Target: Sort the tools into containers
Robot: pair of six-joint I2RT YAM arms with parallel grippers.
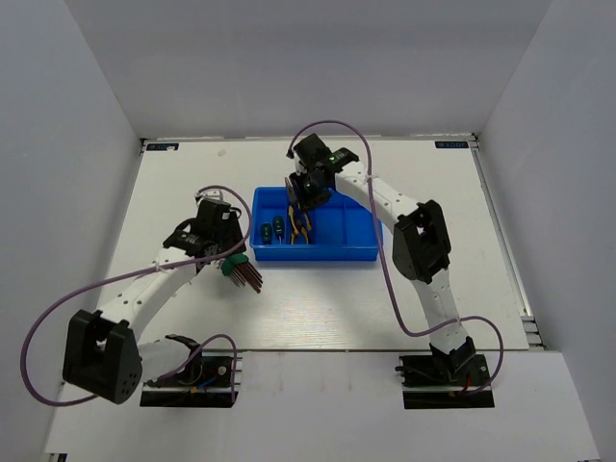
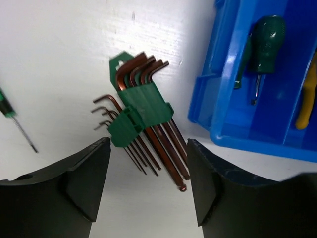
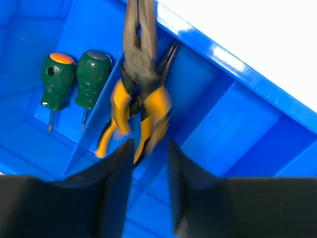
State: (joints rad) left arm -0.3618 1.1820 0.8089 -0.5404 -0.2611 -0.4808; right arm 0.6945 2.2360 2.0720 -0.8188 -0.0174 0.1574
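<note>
Screwdrivers (image 3: 92, 74), two, are lying in an end compartment of the tray (image 3: 237, 69), blurred pliers (image 3: 141, 99) next door. One hex key set (image 2: 141, 106) is sitting outside under my wide-open left gripper (image 2: 146, 148); right gripper (image 3: 150, 146) is hovering half-open over pliers, both empty.

Two stubby green screwdrivers (image 3: 59, 74) lie side by side in the blue tray's (image 1: 318, 256) end compartment. Yellow-handled pliers (image 3: 141, 99), kinda blurry, are in the next compartment over. The hex key set (image 2: 141, 111) lies fanned out just outside the tray.
</note>
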